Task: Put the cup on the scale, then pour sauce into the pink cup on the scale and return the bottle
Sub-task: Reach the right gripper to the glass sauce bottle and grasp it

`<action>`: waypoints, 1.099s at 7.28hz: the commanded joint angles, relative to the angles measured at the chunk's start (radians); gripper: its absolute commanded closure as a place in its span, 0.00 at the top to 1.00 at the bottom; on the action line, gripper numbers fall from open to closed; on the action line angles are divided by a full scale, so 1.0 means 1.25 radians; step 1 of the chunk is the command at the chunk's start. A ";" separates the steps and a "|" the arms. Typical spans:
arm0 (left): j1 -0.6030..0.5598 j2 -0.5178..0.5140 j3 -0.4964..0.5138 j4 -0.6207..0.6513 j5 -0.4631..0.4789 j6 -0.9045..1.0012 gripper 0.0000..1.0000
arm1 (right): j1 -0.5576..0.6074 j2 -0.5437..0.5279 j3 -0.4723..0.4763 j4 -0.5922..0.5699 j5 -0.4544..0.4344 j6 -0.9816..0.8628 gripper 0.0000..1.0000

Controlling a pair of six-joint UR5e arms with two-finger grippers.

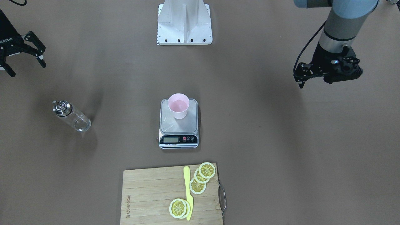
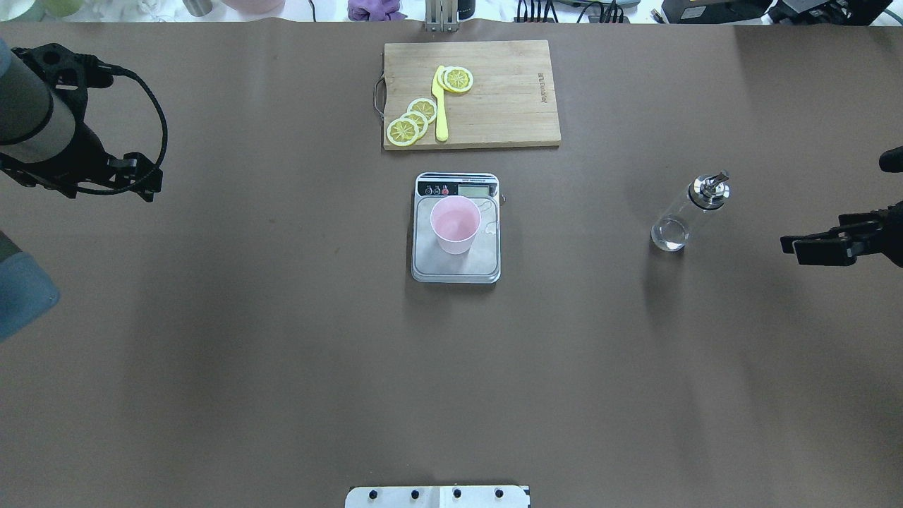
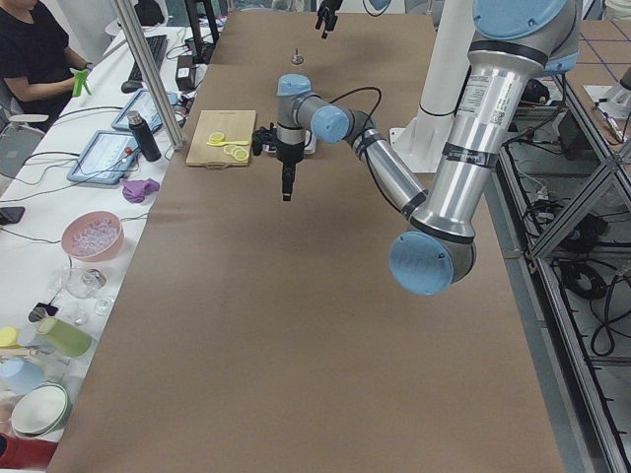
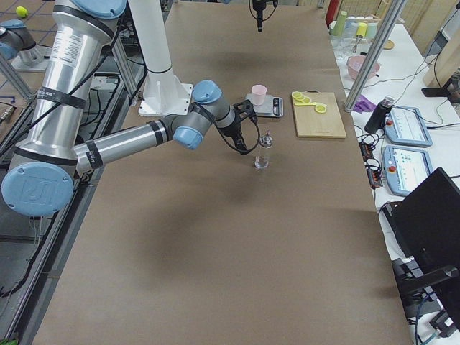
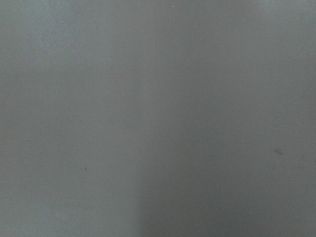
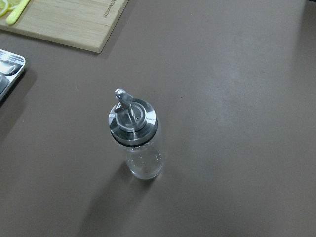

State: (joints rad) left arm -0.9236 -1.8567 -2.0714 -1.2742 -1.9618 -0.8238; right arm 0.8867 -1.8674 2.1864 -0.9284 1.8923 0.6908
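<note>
The right pincer (image 1: pixel 28 69) hangs released, empty — the glass dispenser bottle (image 1: pixel 72 117) stands on the table (image 1: pixel 265 140) near it. Well beyond, midway to the left pincer (image 1: pixel 301 82), the pink cup (image 1: pixel 178 106) sits on the kitchen scale (image 1: pixel 179 126) — that pincer is open and empty.

Cup (image 2: pixel 456 224) on scale (image 2: pixel 456 268); cutting board (image 2: pixel 508 106) near, beyond scale's display end; bottle (image 2: pixel 688 213) well apart, off scale's right side.

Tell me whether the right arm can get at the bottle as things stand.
Probably yes: the bottle stands alone on the bare table, and the open right gripper hangs nearby with nothing between them.
</note>
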 commanded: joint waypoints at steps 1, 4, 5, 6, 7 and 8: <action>0.000 0.005 0.000 -0.003 -0.003 0.000 0.99 | -0.110 0.000 0.000 0.020 -0.118 0.061 1.00; 0.000 0.004 0.007 -0.004 0.001 -0.001 0.99 | -0.207 -0.001 -0.086 0.163 -0.276 0.099 1.00; 0.003 0.002 0.008 -0.004 0.001 -0.001 0.99 | -0.217 -0.001 -0.139 0.241 -0.329 0.093 1.00; 0.003 0.000 0.009 -0.004 0.001 -0.002 0.99 | -0.221 0.002 -0.174 0.289 -0.347 0.088 1.00; 0.003 -0.003 0.009 -0.004 0.001 -0.004 0.99 | -0.242 0.004 -0.187 0.315 -0.398 0.088 1.00; 0.003 -0.003 0.009 -0.004 0.001 -0.004 0.99 | -0.258 0.007 -0.191 0.328 -0.426 0.088 0.99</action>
State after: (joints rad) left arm -0.9205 -1.8590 -2.0606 -1.2793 -1.9604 -0.8276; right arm 0.5891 -1.8628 1.9647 -0.5520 1.4119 0.8017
